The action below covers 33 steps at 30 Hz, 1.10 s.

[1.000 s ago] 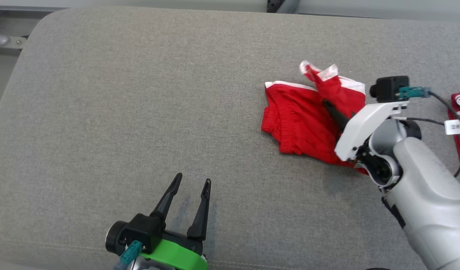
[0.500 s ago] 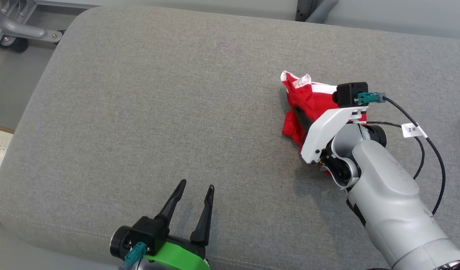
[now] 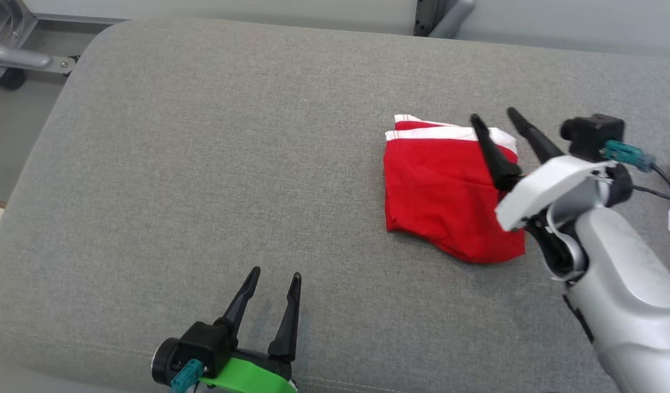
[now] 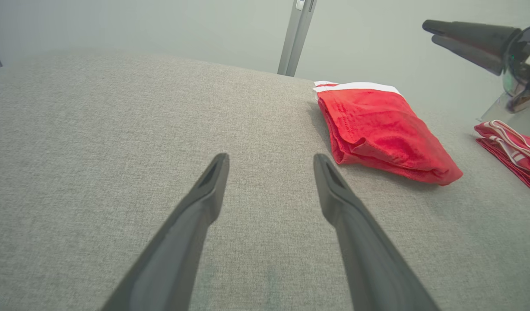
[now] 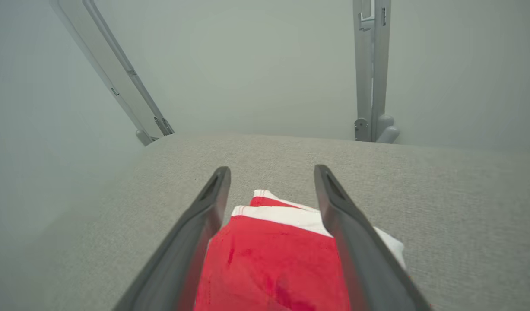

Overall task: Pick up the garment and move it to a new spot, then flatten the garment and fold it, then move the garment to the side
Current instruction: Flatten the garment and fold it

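The garment [image 3: 444, 196] is a red piece with a white band along its far edge, lying folded on the grey cushion [image 3: 203, 136]; the left wrist view has it [image 4: 377, 125] at the right. My right gripper [image 3: 493, 117] hovers open above the garment's right part, fingers spread and nothing between them; from its wrist the garment [image 5: 273, 259] lies below the fingers. At the near edge of the cushion my left gripper [image 3: 274, 273] stands open and holds nothing, well left of the garment.
A second red and white cloth [image 4: 511, 151] lies at the far right of the cushion. Metal frame posts [image 5: 370, 69] stand behind the cushion against a pale wall. A wheeled metal base [image 3: 18, 54] sits on the floor at the upper left.
My right gripper has opened and let go of the garment, which now lies folded flat. The gripper has lifted off it. The head camera has shifted too.
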Tool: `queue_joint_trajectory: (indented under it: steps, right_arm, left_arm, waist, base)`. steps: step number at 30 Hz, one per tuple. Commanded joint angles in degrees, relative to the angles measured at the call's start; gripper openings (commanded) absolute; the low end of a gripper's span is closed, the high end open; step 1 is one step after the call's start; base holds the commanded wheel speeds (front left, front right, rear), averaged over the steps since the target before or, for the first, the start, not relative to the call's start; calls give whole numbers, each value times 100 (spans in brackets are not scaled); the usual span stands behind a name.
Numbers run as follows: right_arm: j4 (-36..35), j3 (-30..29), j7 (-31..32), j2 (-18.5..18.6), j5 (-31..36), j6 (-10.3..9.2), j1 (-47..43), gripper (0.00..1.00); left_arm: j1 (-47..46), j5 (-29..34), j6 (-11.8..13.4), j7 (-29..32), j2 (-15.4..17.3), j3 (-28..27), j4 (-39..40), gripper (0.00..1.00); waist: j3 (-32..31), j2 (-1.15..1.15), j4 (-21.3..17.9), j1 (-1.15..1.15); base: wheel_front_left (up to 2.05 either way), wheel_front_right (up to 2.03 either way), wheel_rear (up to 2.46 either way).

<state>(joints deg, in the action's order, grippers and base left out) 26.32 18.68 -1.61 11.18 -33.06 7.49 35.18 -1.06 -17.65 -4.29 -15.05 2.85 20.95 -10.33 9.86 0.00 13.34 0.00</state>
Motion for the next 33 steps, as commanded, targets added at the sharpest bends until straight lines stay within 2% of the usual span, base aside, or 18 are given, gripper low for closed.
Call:
queue_joint_trajectory:
  steps: [1, 3, 4, 11, 20, 25, 33]
  right_arm:
    - [-200, -270, -152, 293, 226, -1, -332, 61]
    - [-293, -514, -282, 536, 546, -1, -538, 8]
    - [-277, -620, -328, 591, 661, -1, -643, 0]
    - [133, -814, -542, 479, 1036, -1, -970, 0]
    - [1260, -125, -1035, 15, 1208, -1, -735, 0]
    - [1571, 329, -1221, -220, 1138, -1, -560, 0]
    - [2042, 988, -1298, -386, 1025, -1, -417, 0]
  left_arm:
    - [45, -35, 26, -13, 11, -13, 50, 100]
    - [-7, -48, 29, -13, 11, -7, 77, 100]
    - [-34, -62, 26, -13, 11, 4, 87, 100]
    - [-154, -119, 23, -13, 11, 68, 100, 100]
    - [-226, -158, 45, -13, 11, 73, 107, 100]
    - [-222, -182, 76, -13, 11, 72, 135, 100]
    - [-155, -213, 112, -13, 11, 68, 157, 100]
  waist:
    - [86, 0, -60, 0]
    - [138, 0, -66, 0]
    - [159, 0, -61, 0]
    - [256, 0, 9, 0]
    - [323, 0, 214, 0]
    - [321, 0, 280, 0]
    - [253, 0, 285, 0]
  base:
    - [0, 0, 0]
    - [0, 0, 0]
    - [0, 0, 0]
    - [0, 0, 0]
    - [0, 0, 0]
    - [0, 0, 0]
    - [0, 0, 0]
